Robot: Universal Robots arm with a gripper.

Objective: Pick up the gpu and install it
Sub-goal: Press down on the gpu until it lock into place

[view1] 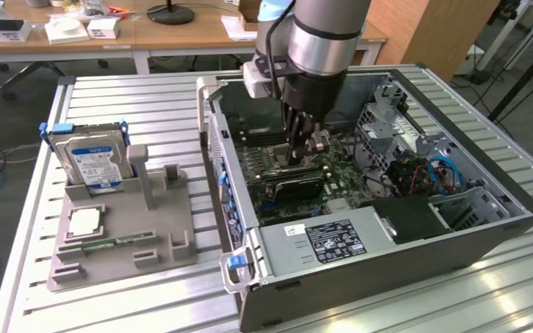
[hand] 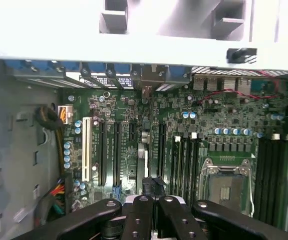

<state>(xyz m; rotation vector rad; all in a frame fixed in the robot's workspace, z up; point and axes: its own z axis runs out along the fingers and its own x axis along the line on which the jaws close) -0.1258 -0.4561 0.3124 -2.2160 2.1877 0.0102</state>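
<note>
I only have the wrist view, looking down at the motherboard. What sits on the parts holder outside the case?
Observer: The hard drive stands upright in the gray holder, on the exterior view's left of the case.
Operator: Anything else on that holder?
Observer: A green memory stick lies flat near its front edge.
Operator: How is the arm placed?
Observer: The arm reaches down into the open case, with the gripper just above the motherboard.
</note>
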